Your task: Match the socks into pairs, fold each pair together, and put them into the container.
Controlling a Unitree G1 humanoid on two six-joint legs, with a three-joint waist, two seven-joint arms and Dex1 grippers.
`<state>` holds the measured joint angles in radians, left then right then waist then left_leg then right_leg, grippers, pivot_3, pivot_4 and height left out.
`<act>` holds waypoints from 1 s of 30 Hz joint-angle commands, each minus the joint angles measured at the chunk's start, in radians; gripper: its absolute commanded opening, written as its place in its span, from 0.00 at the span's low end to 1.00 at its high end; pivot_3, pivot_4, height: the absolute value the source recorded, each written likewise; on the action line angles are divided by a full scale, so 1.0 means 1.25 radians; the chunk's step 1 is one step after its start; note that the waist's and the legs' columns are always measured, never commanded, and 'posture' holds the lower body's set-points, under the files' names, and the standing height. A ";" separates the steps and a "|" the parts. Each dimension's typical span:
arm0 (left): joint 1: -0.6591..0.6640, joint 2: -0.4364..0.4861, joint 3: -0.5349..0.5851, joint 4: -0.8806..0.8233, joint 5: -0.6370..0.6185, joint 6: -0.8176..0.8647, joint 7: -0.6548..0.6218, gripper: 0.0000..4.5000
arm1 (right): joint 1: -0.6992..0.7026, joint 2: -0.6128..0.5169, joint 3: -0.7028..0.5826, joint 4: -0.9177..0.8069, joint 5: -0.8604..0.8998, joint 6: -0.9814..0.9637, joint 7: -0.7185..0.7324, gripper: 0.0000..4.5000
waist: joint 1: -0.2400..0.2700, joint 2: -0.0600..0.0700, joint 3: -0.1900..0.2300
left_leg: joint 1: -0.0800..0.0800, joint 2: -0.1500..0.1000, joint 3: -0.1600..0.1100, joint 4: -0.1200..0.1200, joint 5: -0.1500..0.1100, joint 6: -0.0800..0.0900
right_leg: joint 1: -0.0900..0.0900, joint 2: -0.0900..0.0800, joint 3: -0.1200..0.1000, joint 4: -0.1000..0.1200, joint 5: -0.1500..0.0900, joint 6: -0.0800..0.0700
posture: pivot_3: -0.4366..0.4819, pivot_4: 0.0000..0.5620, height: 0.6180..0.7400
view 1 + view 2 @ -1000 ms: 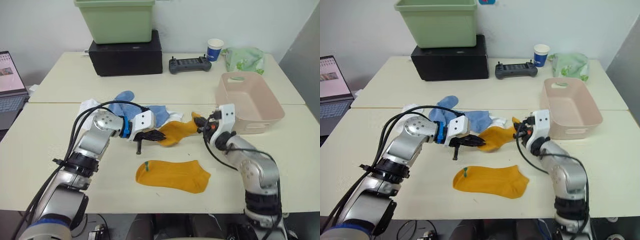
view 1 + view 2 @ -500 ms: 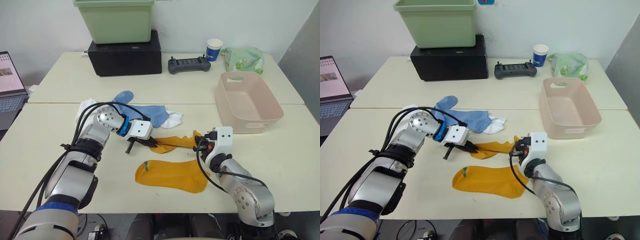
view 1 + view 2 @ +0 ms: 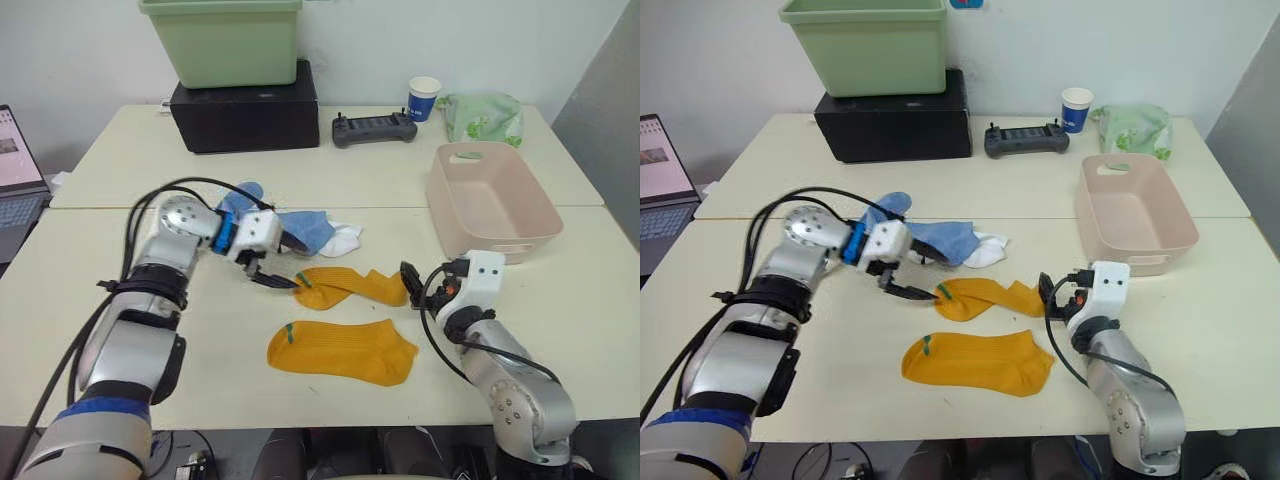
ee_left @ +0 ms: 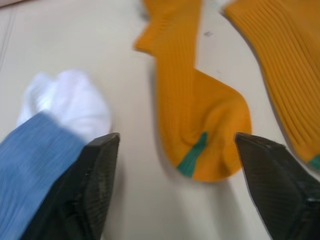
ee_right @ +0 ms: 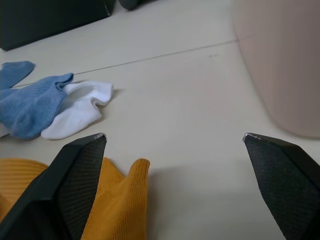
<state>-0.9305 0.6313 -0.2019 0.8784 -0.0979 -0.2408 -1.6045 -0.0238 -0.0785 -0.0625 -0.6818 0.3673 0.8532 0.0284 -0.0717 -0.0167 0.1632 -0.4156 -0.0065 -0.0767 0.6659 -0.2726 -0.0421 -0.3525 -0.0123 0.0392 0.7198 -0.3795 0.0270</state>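
Nearest the table's front edge (image 3: 230,400), one mustard-orange sock (image 3: 342,350) lying flat, green-marked toe toward the robot's left. Just beyond it, the second mustard-orange sock (image 3: 345,286), slightly bunched, laid roughly parallel and close to the first without overlapping. At its toe end, the left gripper (image 3: 276,281), black fingers spread wide and holding nothing, tips low at the green mark. At its cuff end, the right gripper (image 3: 412,283), likewise parted wide and empty, forearm held above the table. Both arms bent inward, wrists level, bracketing the sock from either end. Probably the matching step: best done by pinching the farther sock at cuff and toe together, lifting just clear, and laying it squarely over the nearer one with green marks aligned before folding; dragging risks more bunching. Farther back, behind the left gripper, the light blue socks (image 3: 300,226) piled with a white sock (image 3: 344,240) poking out beside them. Beyond the right gripper, the pale pink container (image 3: 489,203), with no socks in it. At the far edge, a green bin (image 3: 222,40) on a black box (image 3: 238,101), a controller (image 3: 373,128), a paper cup (image 3: 424,98).
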 commanded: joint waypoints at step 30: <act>0.431 -0.051 0.109 -0.690 -0.240 0.815 0.418 0.08 | -0.100 -0.183 0.009 0.038 0.077 0.146 0.151 0.91 | 0.013 0.001 -0.001 | 0.001 0.000 0.000 0.000 0.000 0.000 | 0.003 0.000 0.000 -0.001 0.000 0.000 | 0.48 0.27 0.88</act>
<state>-0.3930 0.5638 -0.0691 0.0635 -0.3771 0.7785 -1.0801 -0.1284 -0.3175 -0.0280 -0.6279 0.4357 1.0271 0.2127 -0.0560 -0.0154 0.1614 -0.4148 -0.0060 -0.0770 0.6664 -0.2725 -0.0421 -0.3489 -0.0123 0.0392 0.7191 -0.3795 0.0269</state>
